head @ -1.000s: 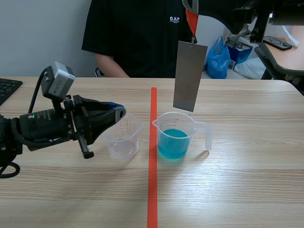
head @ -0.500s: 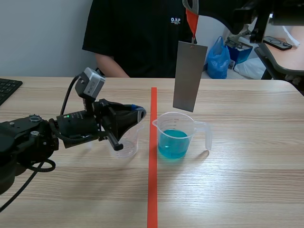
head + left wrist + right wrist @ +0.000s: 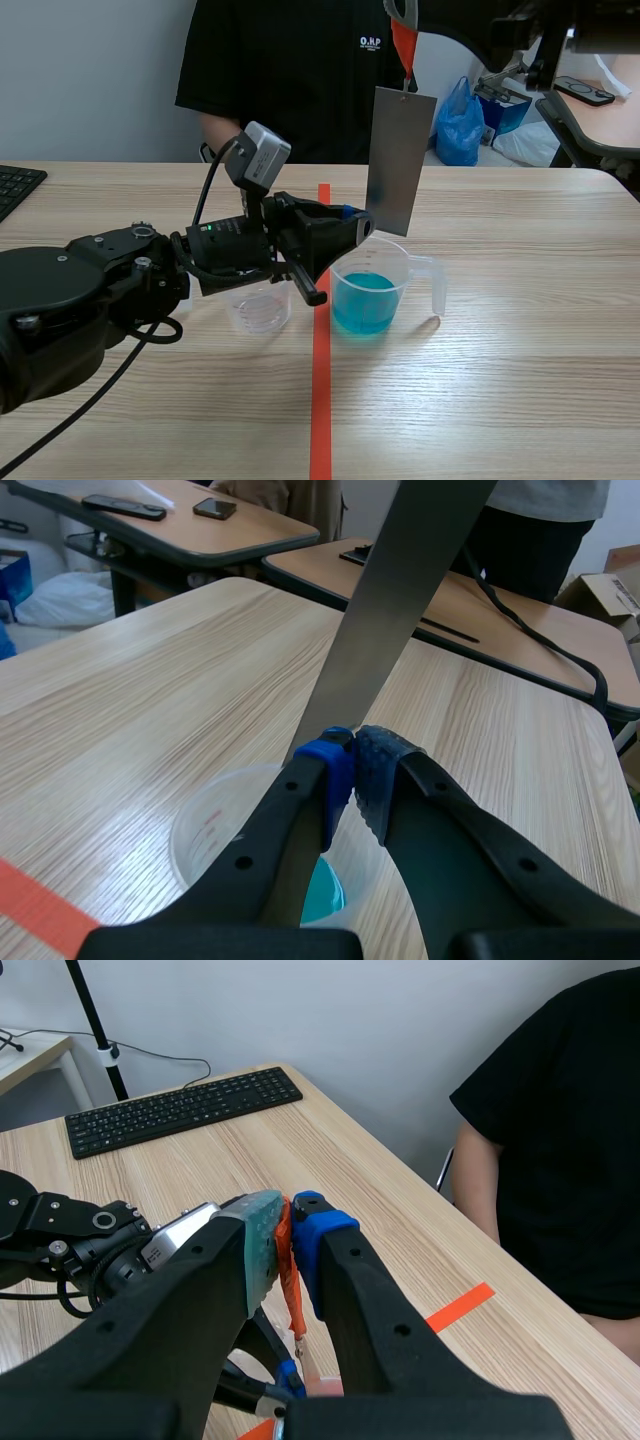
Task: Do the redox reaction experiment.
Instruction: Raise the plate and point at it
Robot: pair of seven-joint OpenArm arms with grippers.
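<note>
Fingertips of the left gripper (image 3: 360, 226) meet tip to tip at the lower corner of the grey metal plate (image 3: 398, 160). The plate hangs over the beaker of blue liquid (image 3: 368, 290) from an orange strap (image 3: 404, 45) pinched in the right gripper (image 3: 400, 12), and an empty beaker (image 3: 258, 305) stands just beside. From the left wrist, the closed blue pads (image 3: 330, 770) are near the plate's lower edge, with the blue beaker under them. From the right wrist, both pads clamp the strap above the left arm (image 3: 90, 1240), with a keyboard (image 3: 180, 1110) well beyond.

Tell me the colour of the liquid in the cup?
The liquid is turquoise blue, clearest in scene view.
</note>
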